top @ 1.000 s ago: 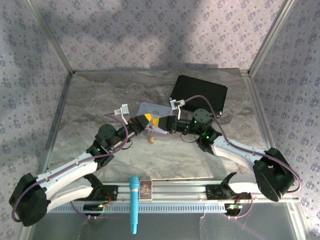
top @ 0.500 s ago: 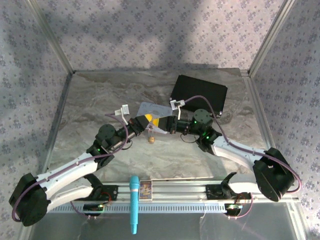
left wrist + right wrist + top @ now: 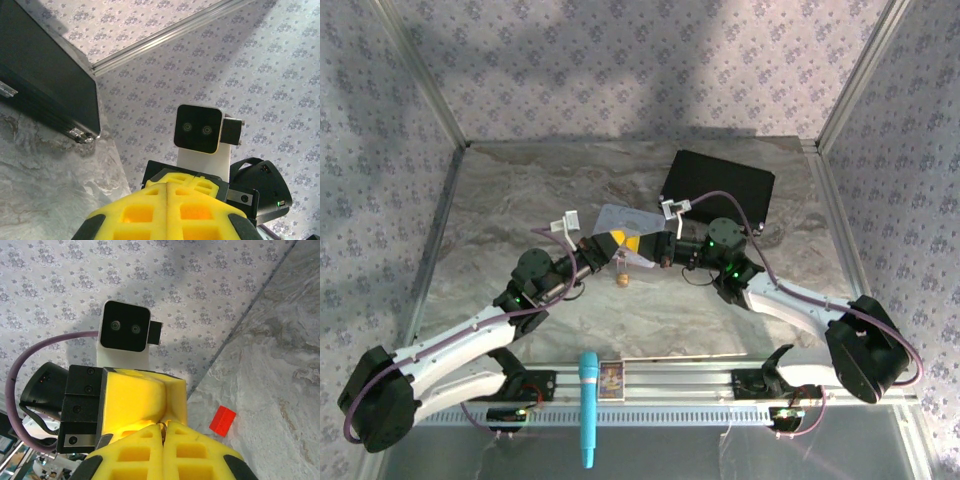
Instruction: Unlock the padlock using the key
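Observation:
Over the table's middle, my left gripper [image 3: 617, 240] and right gripper [image 3: 633, 243] meet tip to tip. The left gripper's [image 3: 166, 186] yellow fingers are pressed flat together, with nothing visible between them. My right gripper [image 3: 163, 427] is shut on a thin dark metal sliver, apparently the key [image 3: 162, 428], right against the left fingers [image 3: 142, 400]. The padlock [image 3: 621, 283], a tiny brass lump, shows just below the fingertips. I cannot tell whether it hangs or lies on the table.
A pale lavender tin [image 3: 620, 217] lies behind the grippers and a black case [image 3: 718, 188] at the back right. A small red block [image 3: 222, 420] rests on the marble. A blue cylinder [image 3: 588, 405] and a small card [image 3: 611, 378] sit on the front rail.
The right gripper's fingers have closed slightly tighter. Both arms stay almost where they were.

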Available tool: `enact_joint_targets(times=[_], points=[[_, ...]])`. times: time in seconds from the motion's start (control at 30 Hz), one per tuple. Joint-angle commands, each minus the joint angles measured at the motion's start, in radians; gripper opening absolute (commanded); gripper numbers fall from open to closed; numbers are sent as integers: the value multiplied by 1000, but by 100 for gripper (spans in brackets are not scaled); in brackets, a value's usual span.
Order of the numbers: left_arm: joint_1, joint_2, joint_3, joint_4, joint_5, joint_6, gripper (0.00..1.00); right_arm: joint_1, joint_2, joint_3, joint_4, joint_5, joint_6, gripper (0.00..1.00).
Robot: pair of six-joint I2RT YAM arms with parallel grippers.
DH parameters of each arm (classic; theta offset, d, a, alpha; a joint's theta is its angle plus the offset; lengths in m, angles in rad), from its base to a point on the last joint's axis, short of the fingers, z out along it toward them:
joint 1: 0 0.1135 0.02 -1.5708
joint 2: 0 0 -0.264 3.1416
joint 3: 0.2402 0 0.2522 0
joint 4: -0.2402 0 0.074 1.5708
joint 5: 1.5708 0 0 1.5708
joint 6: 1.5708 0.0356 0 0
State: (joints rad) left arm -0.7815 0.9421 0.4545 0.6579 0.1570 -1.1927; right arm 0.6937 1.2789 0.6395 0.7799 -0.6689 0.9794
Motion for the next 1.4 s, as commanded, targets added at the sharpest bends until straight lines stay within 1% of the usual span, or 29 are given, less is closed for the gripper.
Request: enact_joint_targets(times=[0.0, 0.07, 0.13, 0.2, 0.23, 0.27, 0.3, 0.33, 0.37, 0.43, 0.5, 0.53, 0.57, 0.67, 0.7, 0.77, 0.83, 0.93, 1.03, 1.13, 1.23, 1.37], points=[[-13, -25, -5, 17, 20, 14, 0, 3, -8, -27, 5, 22, -11, 0], [-14, -32, -2, -12, -1, 14, 1, 4, -12, -31, -2, 29, -14, 0], [-13, -51, 3, -64, -51, 15, 29, 4, -15, -35, -21, 35, -23, 0], [-14, -74, -2, -93, -117, 13, 72, 4, -18, -46, -47, 57, -35, 0], [-14, -89, -2, -110, -145, 21, 84, 3, -21, -53, -70, 73, -39, 0], [-15, -103, 3, -138, -166, 38, 92, -3, -22, -58, -95, 91, -42, 0], [-14, -121, 17, -190, -190, 65, 98, -7, -22, -65, -119, 107, -43, 0], [-15, -138, 38, -258, -215, 91, 100, -12, -21, -76, -128, 122, -37, 0], [-14, -149, 62, -351, -247, 108, 100, -20, -21, -86, -131, 134, -28, 0], [-15, -150, 152, -637, -331, 143, 100, -34, -32, -97, -214, 185, -25, 0], [-14, -99, 256, -868, -366, 199, 100, -38, -57, -112, -308, 260, -48, 0], [-13, -62, 293, -955, -377, 217, 100, -40, -74, -117, -357, 298, -61, 0], [-13, -34, 306, -992, -381, 226, 100, -43, -86, -119, -396, 326, -74, 0], [-10, 37, 269, -970, -376, 235, 100, -52, -108, -120, -504, 390, -101, 0], [-10, 64, 253, -942, -365, 246, 98, -58, -107, -120, -529, 398, -103, 0], [-10, 131, 248, -921, -351, 247, 93, -73, -107, -131, -532, 394, -102, 0], [-21, 204, 255, -897, -351, 252, 82, -79, -107, -135, -545, 397, -107, 0], [-39, 310, 267, -857, -356, 269, 76, -81, -105, -150, -544, 400, -108, 0], [-64, 394, 278, -816, -375, 291, 76, -81, -100, -167, -532, 396, -103, 0], [-86, 477, 274, -725, -350, 322, 76, -81, -95, -188, -497, 385, -83, 0], [-102, 558, 296, -729, -344, 305, 74, -83, -89, -194, -480, 374, -69, 0], [-101, 590, 268, -669, -394, 266, 72, -83, -89, -199, -474, 371, -68, 0]])
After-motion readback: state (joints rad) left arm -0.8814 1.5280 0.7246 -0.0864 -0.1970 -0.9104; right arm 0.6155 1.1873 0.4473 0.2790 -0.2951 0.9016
